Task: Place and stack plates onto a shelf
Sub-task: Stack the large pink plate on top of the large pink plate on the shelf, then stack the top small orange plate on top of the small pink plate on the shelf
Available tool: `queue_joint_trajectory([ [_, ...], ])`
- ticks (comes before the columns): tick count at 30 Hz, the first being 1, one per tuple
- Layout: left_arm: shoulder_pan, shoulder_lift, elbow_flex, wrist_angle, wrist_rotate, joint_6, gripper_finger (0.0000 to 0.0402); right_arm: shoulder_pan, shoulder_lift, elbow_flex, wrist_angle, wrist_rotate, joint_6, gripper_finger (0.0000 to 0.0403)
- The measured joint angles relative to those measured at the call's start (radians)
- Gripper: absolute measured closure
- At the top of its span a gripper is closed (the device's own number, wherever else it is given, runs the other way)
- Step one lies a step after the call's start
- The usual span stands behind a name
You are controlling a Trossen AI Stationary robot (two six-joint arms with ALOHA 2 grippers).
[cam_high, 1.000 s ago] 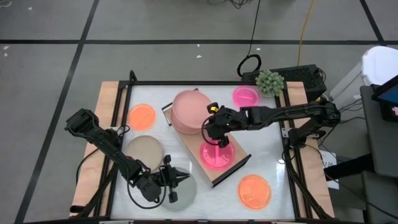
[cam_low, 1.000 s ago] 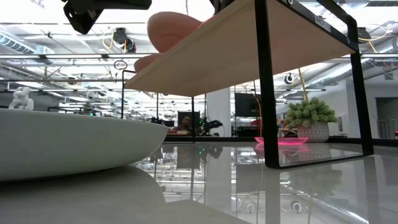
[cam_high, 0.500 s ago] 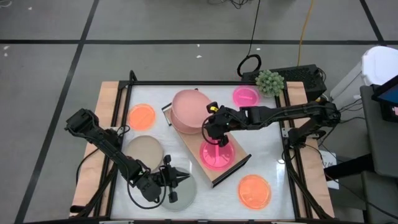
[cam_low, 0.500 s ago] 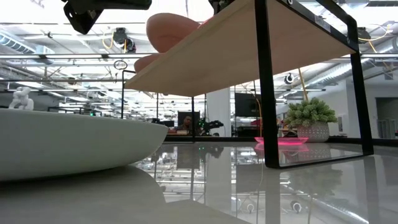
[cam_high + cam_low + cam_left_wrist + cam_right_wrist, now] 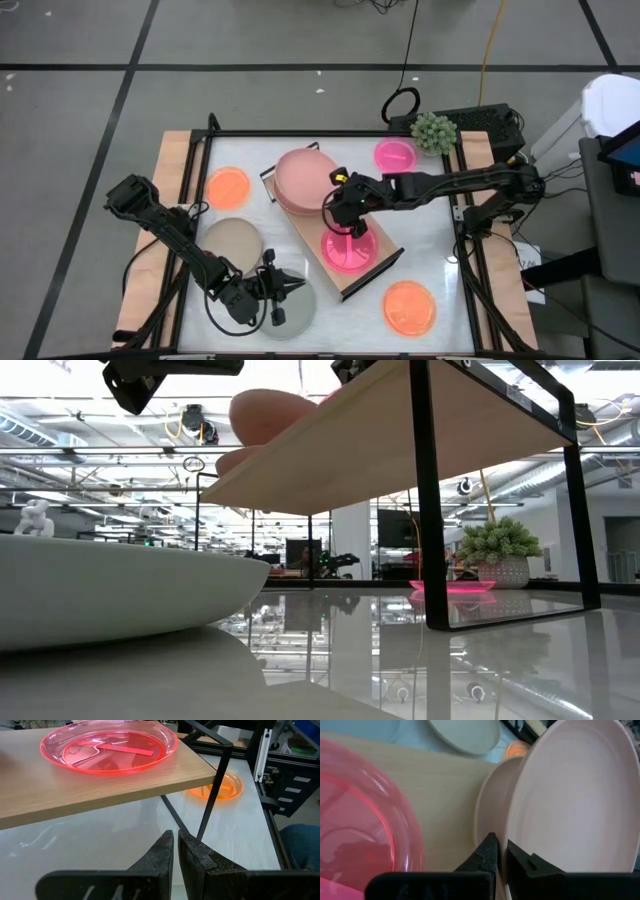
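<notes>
Right gripper (image 5: pixel 335 199) over the shelf (image 5: pixel 300 232), clamped on tilted dusty-pink plate (image 5: pixel 570 795), left gripper (image 5: pixel 296 288) closed, empty, near the grey-green plate (image 5: pixel 292 312)

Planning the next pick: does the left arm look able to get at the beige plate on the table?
Probably yes. The beige plate lies bare on the white tabletop, nothing on it, right beside the left arm; the left gripper rests over the neighbouring grey-green plate.
</notes>
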Motion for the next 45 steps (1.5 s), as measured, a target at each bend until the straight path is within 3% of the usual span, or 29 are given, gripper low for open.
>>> queue_joint_trajectory([
  [13, 0.000, 0.000, 0.000, 0.000, 0.000, 0.000, 0.0369, 0.001, 0.000, -0.001, 0.004, 0.001, 0.012, 0.0334],
  [20, 0.000, 0.000, 0.000, -0.001, 0.000, 0.000, 0.0369, 0.025, 0.000, -0.001, 0.003, 0.006, 0.032, 0.0328],
  [29, 0.000, 0.000, 0.000, -0.003, 0.000, 0.000, 0.0369, 0.100, -0.055, -0.001, -0.016, 0.111, 0.060, 0.0328],
  [40, 0.000, 0.000, 0.000, -0.025, 0.012, -0.024, 0.0369, 0.231, -0.171, 0.000, -0.190, 0.111, 0.326, 0.0328],
  [45, -0.001, 0.000, 0.000, -0.025, 0.026, -0.024, 0.0369, 0.300, -0.200, 0.000, -0.288, 0.187, 0.458, 0.0328],
])
